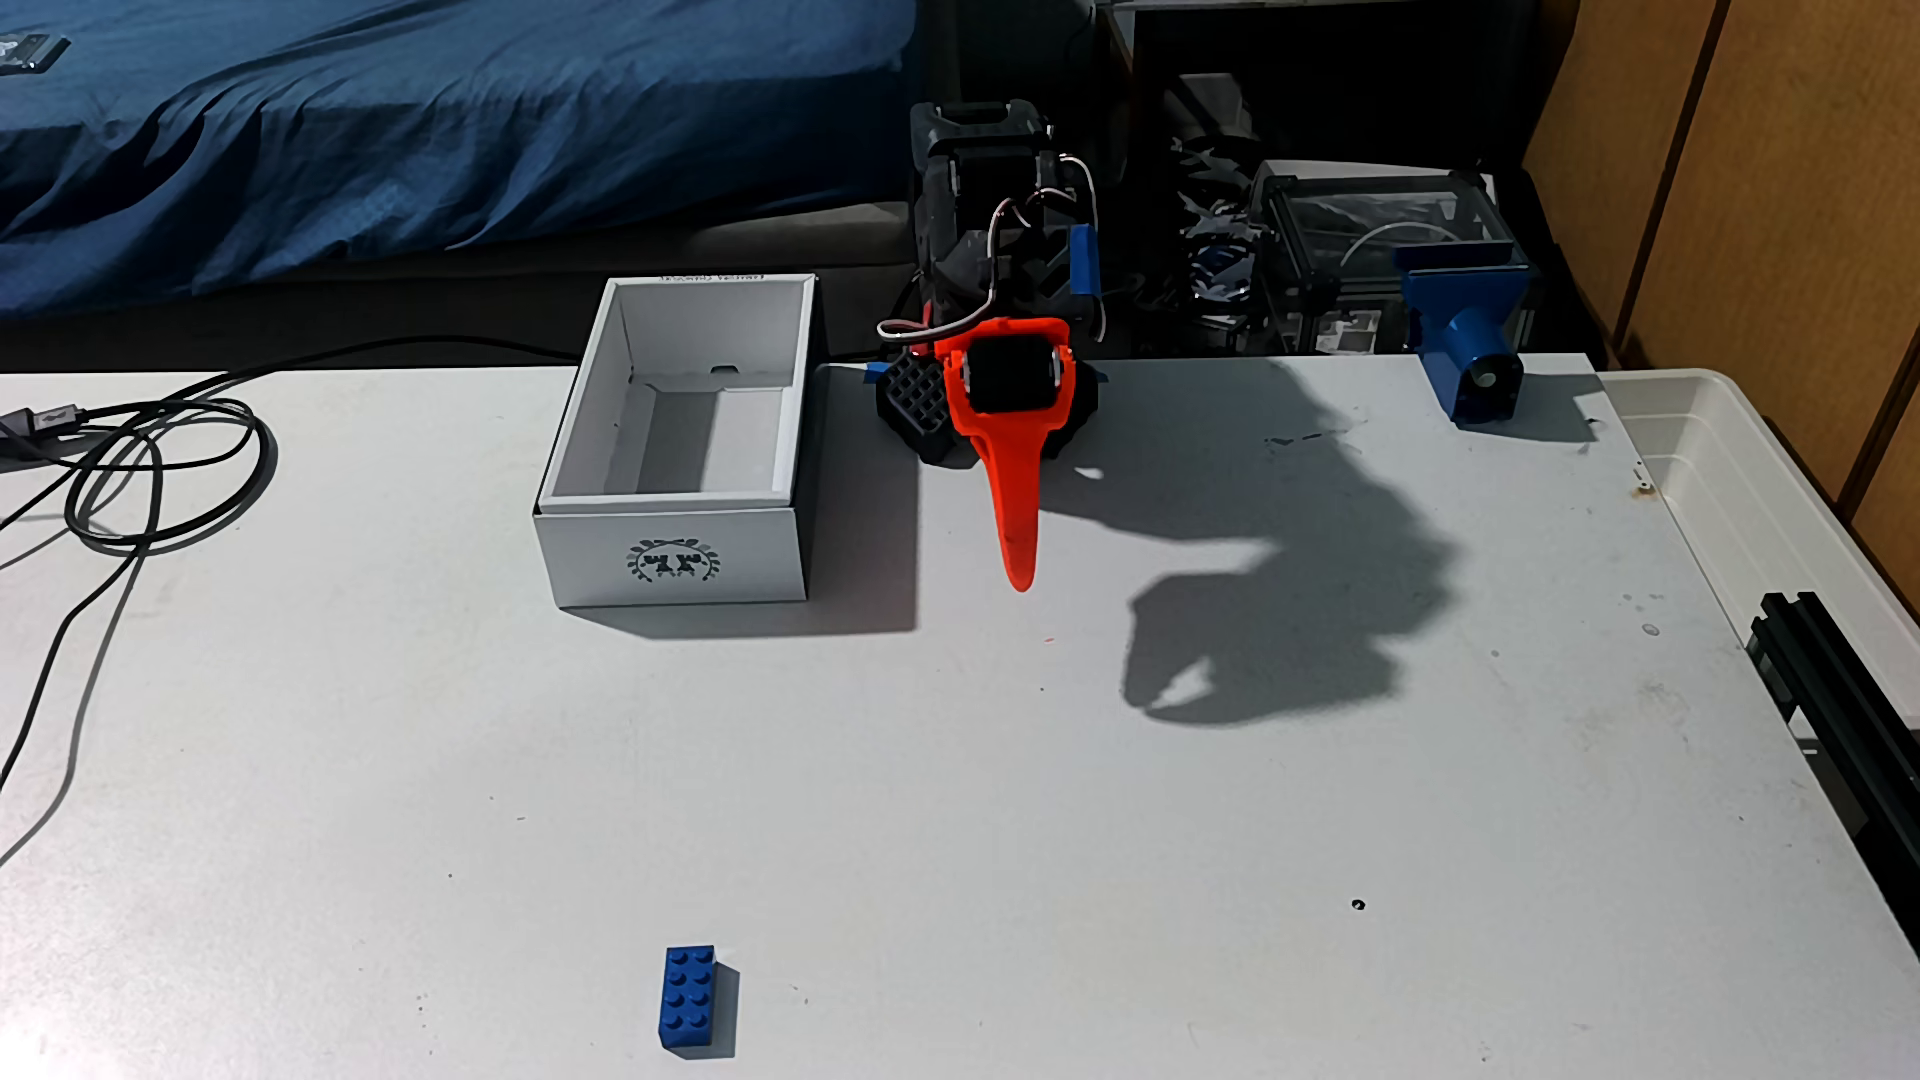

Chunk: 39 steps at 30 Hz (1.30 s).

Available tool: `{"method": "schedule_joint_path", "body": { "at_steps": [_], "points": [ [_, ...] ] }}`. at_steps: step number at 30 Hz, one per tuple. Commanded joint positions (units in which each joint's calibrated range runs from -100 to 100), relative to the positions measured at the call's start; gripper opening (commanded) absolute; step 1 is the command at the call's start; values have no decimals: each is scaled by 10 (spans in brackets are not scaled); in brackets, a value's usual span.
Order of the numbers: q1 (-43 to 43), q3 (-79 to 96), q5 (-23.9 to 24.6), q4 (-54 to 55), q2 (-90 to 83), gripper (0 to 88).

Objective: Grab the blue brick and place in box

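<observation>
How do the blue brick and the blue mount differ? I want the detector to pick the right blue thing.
The blue brick is small, flat and studded; the blue mount is larger, with a cylindrical barrel. The brick lies near the table's front edge; the mount stands at the far right corner. Both are blue plastic, resting on the white table.

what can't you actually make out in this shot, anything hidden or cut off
- Gripper, fixed view: one orange finger shows, pointing at the camera; a second finger cannot be made out, so open or shut is unclear.
- Box: its near wall hides the front of its floor.
- Emblem on the box: too small to read.
- Blue brick: far side and underside hidden.
- Cables: cut off by the left edge.
</observation>
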State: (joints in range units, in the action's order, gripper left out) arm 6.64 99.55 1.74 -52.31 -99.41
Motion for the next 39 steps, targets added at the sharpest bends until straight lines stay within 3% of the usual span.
{"method": "schedule_joint_path", "body": {
  "at_steps": [1, 13, 39],
  "points": [
    [2, -2, -2, -1, -6, 10],
    [6, -4, -3, -2, -6, 12],
    [-60, -222, -29, -85, 14, 13]
  ]
}}
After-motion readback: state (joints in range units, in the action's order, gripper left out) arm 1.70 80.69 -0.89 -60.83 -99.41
